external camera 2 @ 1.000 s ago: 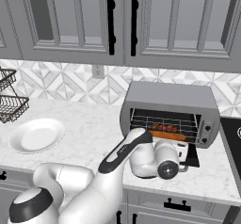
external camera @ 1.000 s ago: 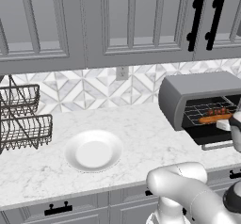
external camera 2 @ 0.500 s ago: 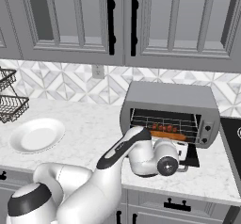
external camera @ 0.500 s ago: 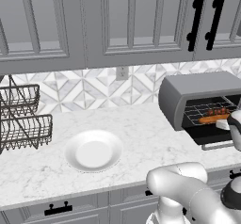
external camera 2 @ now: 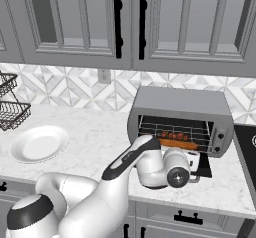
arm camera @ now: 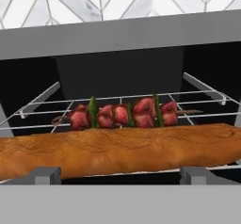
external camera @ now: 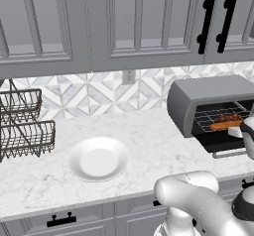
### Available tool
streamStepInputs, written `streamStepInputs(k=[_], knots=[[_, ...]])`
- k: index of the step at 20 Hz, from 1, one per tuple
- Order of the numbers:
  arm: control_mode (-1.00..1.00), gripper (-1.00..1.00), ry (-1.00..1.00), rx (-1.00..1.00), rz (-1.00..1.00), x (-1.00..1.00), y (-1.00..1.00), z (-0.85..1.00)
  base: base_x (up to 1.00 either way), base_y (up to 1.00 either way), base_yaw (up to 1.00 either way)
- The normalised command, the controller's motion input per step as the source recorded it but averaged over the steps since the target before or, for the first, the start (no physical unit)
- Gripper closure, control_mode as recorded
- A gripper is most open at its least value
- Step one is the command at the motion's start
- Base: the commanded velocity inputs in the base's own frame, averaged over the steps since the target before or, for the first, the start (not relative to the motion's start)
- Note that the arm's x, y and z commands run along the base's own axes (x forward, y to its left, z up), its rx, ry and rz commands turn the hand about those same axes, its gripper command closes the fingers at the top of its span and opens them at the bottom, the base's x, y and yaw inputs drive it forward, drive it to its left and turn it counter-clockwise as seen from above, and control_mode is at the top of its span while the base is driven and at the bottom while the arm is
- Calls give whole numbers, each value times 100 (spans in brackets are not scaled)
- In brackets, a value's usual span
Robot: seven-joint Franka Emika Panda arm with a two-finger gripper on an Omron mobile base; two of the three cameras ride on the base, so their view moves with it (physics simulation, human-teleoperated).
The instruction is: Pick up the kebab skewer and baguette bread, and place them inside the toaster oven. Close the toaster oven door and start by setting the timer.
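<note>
A wire rack (external camera: 22, 126) stands at the counter's left end, and a white plate (external camera: 98, 159) lies bare on the marble (external camera: 149, 141) to its right. Further right sits the oven (external camera 2: 181, 118), its door (external camera 2: 204, 166) dropped open and flat in front. Inside, on the oven's grid (arm camera: 197, 100), the baguette (arm camera: 117, 150) lies across the front with the skewer (arm camera: 123, 114) just behind it and parallel — the two close together, whether touching I cannot tell. The gripper (arm camera: 120, 175) faces straight into the opening, its fingertips (arm camera: 43, 174) spread wide and holding nothing — the baguette lies just ahead of them, spanning past both tips, with the skewer beyond it
</note>
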Motion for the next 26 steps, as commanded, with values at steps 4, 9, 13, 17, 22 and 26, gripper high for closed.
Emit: streamStepInputs(k=[4, 9, 13, 17, 22, 26], knots=[[-100, -100, 0, 0, 0, 0, 0, -6, 0, 0, 0], [-100, -100, 0, 0, 0, 4, 0, -3, 0, 0, 0], [-100, -100, 0, 0, 0, 6, 0, 0, 0, 0, 0], [-100, -100, 0, 0, 0, 14, 0, 0, 0, 0, 0], [-100, -100, 0, 0, -1, 19, 0, 0, 0, 0, 0], [-100, -100, 0, 0, -2, 18, 0, 0, 0, 0, 0]])
